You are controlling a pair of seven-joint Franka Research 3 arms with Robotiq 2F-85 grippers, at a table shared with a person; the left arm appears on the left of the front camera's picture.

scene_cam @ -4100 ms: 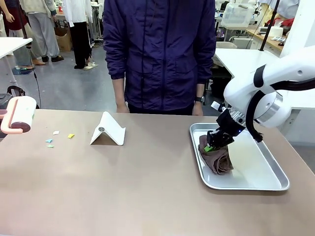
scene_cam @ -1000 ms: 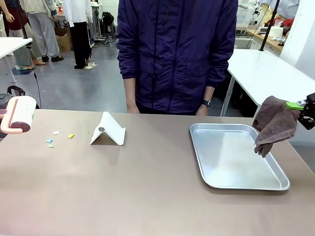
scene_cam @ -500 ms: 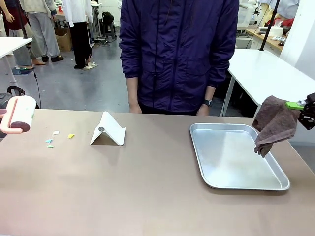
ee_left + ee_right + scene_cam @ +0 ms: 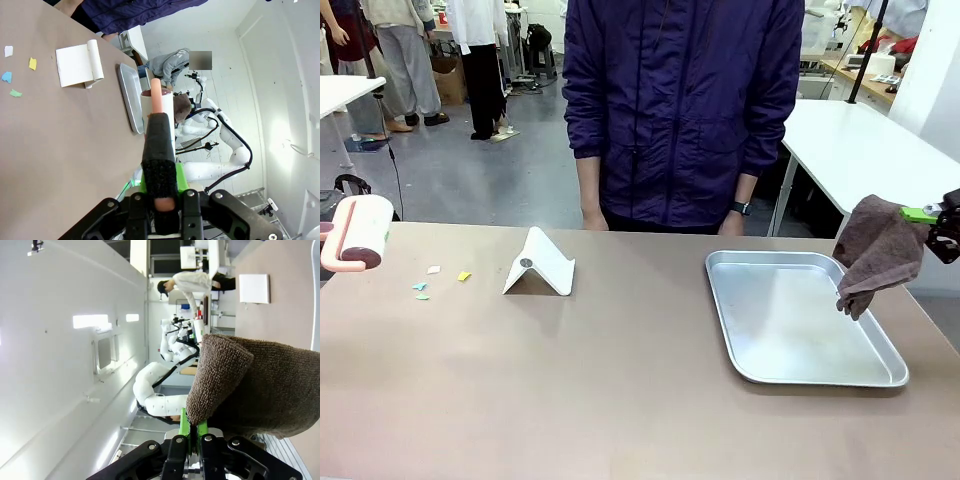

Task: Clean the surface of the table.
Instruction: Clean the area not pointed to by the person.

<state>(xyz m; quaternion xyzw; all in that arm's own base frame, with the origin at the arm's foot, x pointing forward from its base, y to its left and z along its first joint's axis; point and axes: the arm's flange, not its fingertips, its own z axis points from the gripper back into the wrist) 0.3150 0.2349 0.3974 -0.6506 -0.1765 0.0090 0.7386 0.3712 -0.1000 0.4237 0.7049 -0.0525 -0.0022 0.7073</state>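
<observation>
The right claw [image 4: 920, 214], down inside the metal tray [image 4: 800, 378] 4 seconds ago, has lifted the brown cloth [image 4: 875, 250] out. The cloth now hangs from the claw in the air, above the tray's right edge. The person [image 4: 685, 110] has stepped slightly toward the claw.

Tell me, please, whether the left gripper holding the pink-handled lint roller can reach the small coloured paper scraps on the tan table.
Probably yes: the left gripper holds the white lint roller close to the coloured paper scraps, with bare tan table between.
</observation>
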